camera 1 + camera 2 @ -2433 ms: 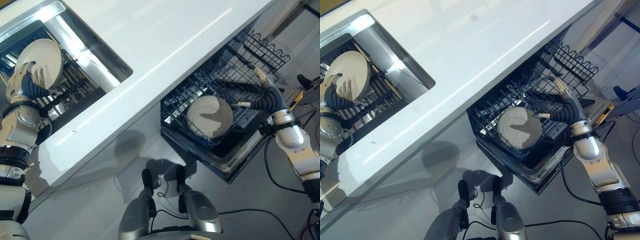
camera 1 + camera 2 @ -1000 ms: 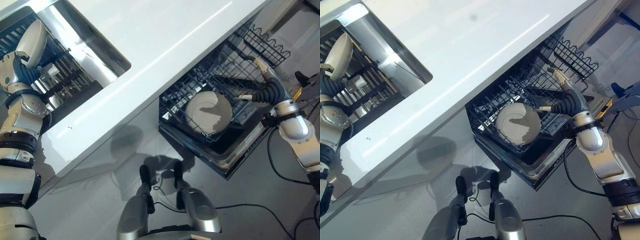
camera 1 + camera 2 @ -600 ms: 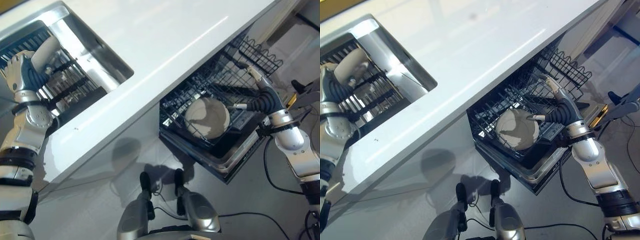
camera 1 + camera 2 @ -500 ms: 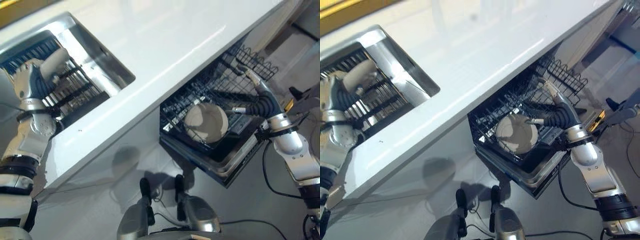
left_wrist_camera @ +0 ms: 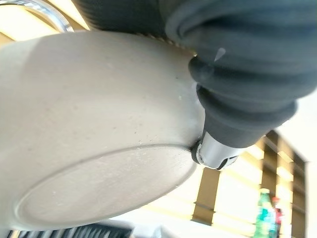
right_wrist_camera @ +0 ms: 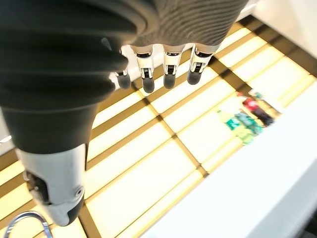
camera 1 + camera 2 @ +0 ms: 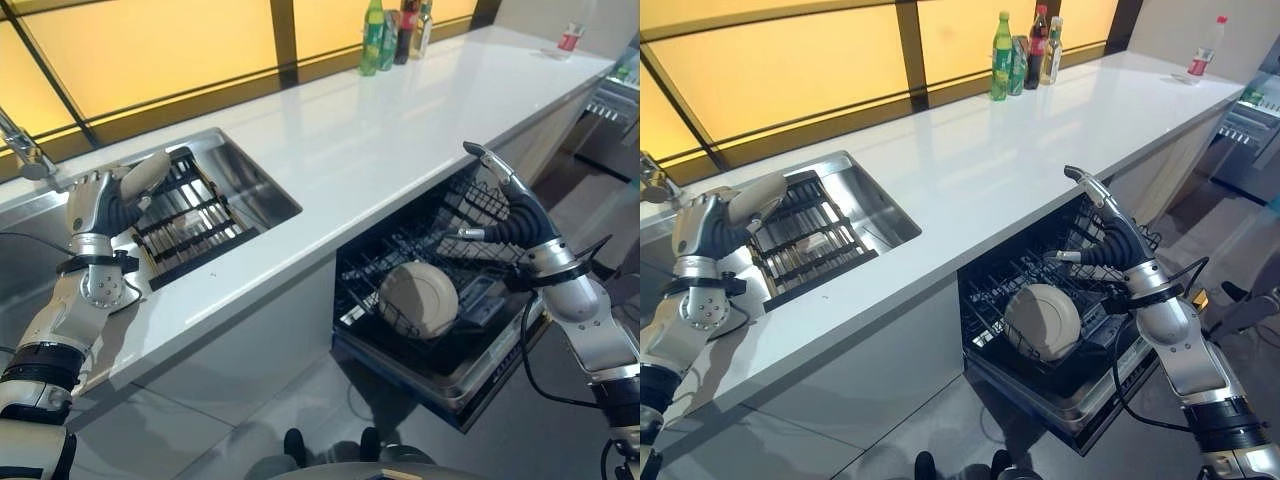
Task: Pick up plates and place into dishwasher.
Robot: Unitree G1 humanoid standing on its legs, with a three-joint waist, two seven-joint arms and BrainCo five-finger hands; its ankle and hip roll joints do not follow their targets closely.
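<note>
Before me runs a white counter (image 7: pixel 400 120) with a sink (image 7: pixel 215 215) sunk into it. Bottles (image 7: pixel 392 30) stand at its far edge, another bottle (image 7: pixel 571 36) at the far right.

Beige plate (image 5: pixel 94 144) underside with foot ring, close up, left robot hand (image 5: pixel 233 79) thumb pressed on its rim; green bottles (image 5: pixel 267 215) far behind.

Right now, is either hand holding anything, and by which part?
The left hand grips a beige round ceramic plate by its rim, above the steel sink. The right hand is open and empty over the dishwasher rack.
</note>
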